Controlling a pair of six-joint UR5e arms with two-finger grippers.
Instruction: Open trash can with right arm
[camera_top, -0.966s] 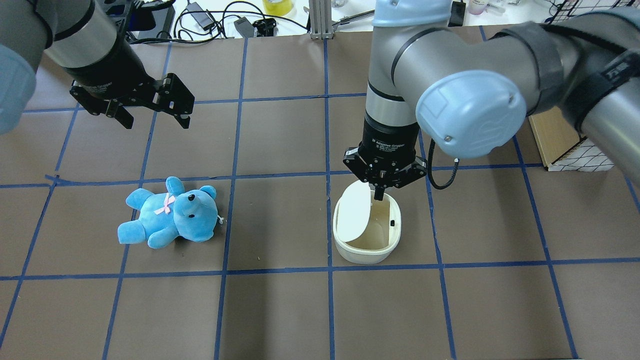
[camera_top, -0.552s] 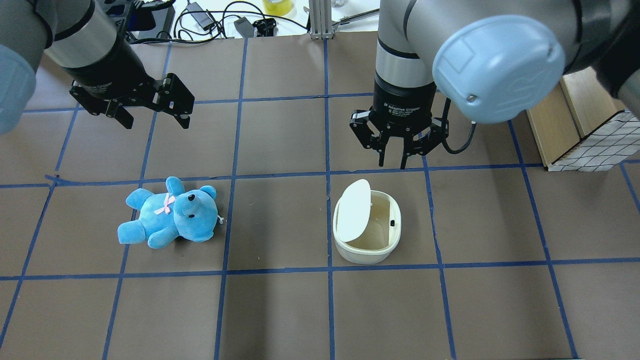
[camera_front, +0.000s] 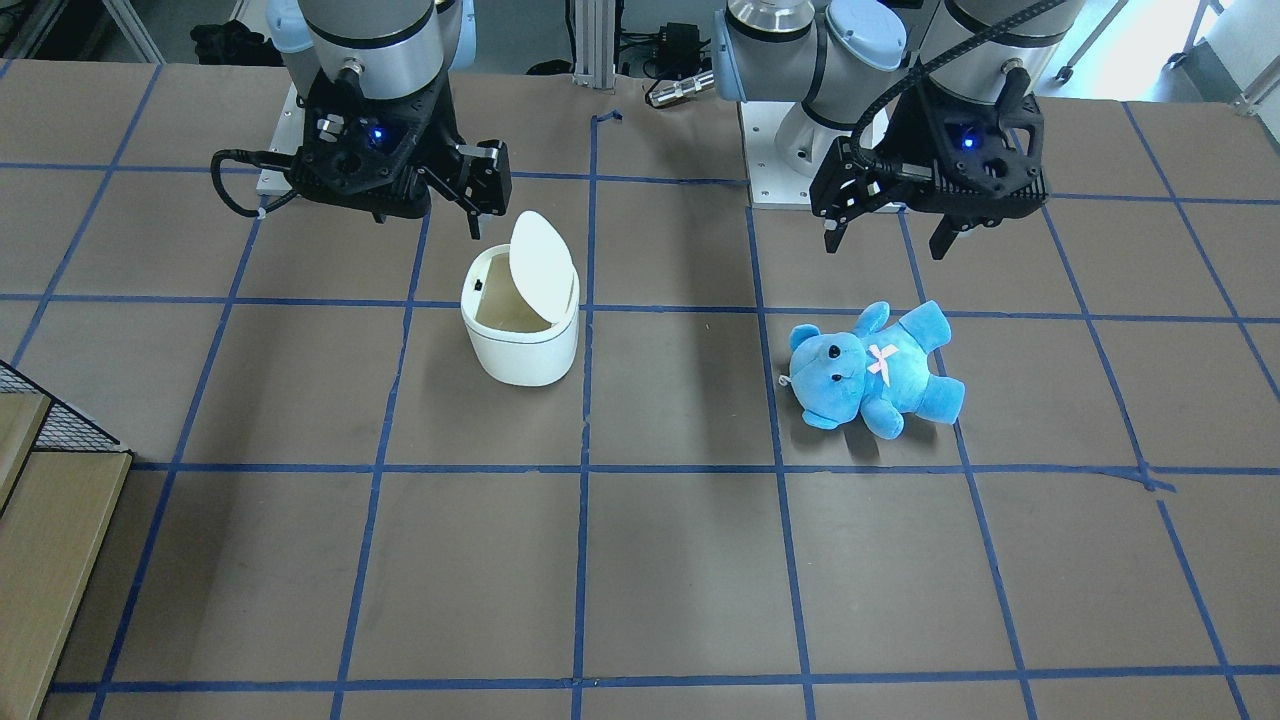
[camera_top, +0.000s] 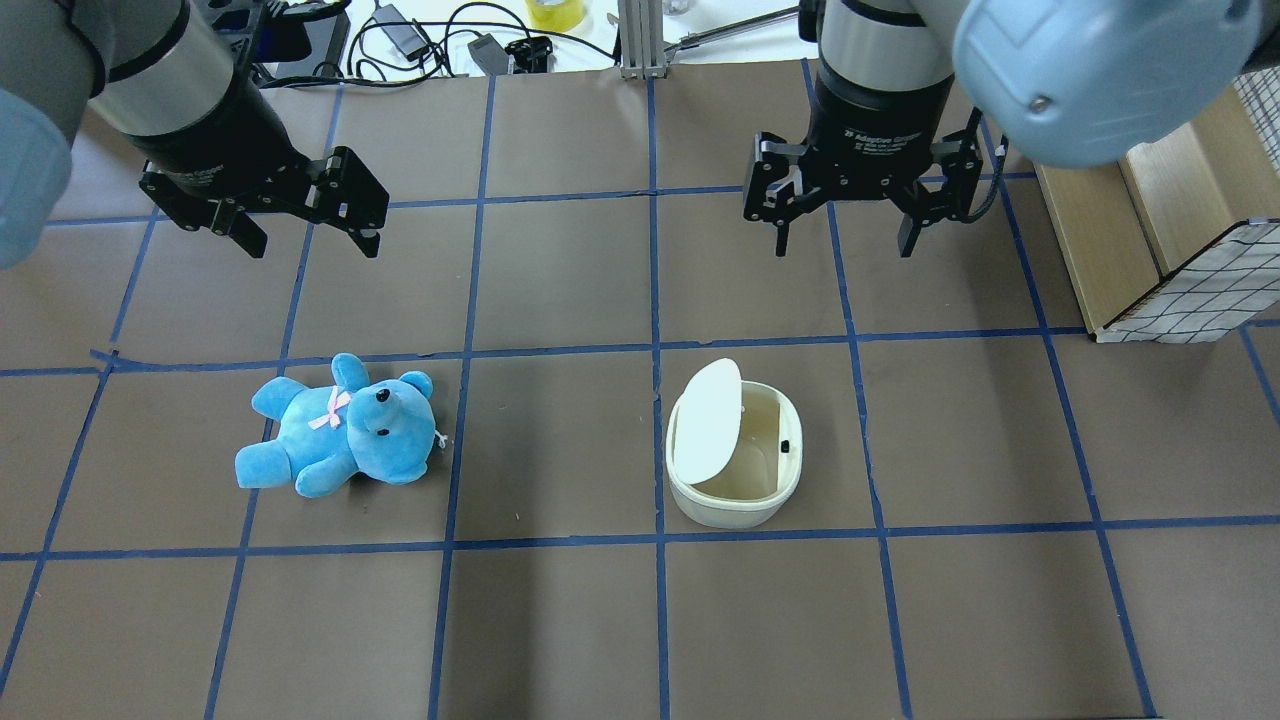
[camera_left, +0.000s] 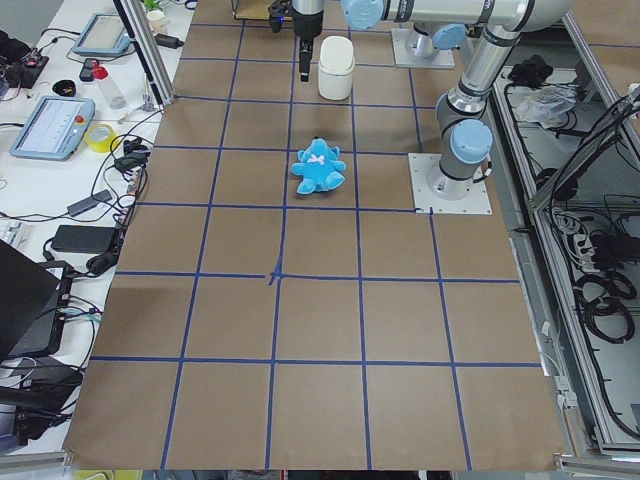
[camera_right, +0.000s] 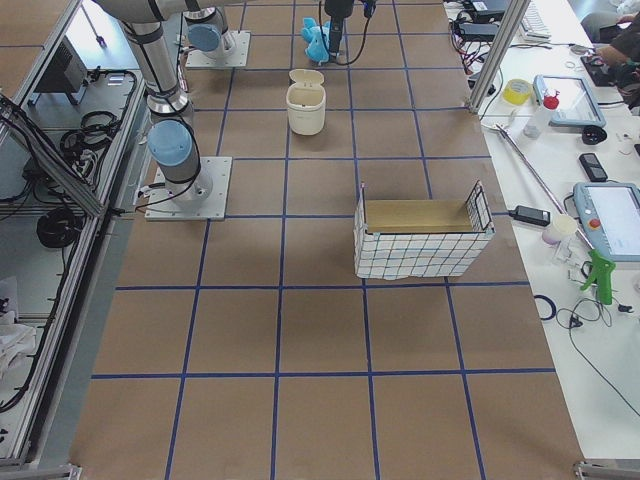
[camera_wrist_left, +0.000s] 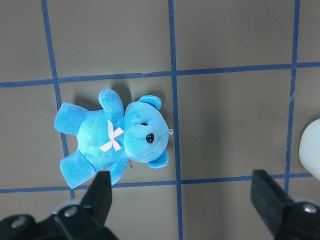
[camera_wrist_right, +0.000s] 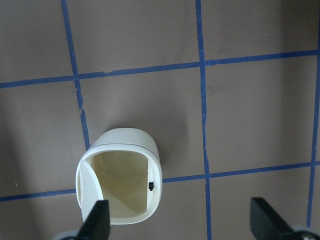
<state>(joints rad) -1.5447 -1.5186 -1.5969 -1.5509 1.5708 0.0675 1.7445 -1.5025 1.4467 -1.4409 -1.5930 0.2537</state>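
The white trash can (camera_top: 745, 500) stands on the brown table with its lid (camera_top: 708, 420) flipped up on its left side, so the beige inside shows. It also shows in the front view (camera_front: 520, 345) and the right wrist view (camera_wrist_right: 125, 145). My right gripper (camera_top: 842, 245) hangs open and empty above the table, beyond the can and clear of it; the right wrist view (camera_wrist_right: 181, 222) shows its wide gap. My left gripper (camera_top: 312, 243) is open and empty, hovering beyond a blue teddy bear (camera_top: 335, 425).
A wire-mesh basket with a wooden floor and side stands empty on the right part of the table, also seen in the right side view (camera_right: 420, 235). Cables and tools lie past the table's far edge. Blue tape lines grid the table.
My right gripper has lifted off the can's far rim, moved away toward the far side and spread its fingers wide. The lid stays up. The left arm and teddy have not moved.
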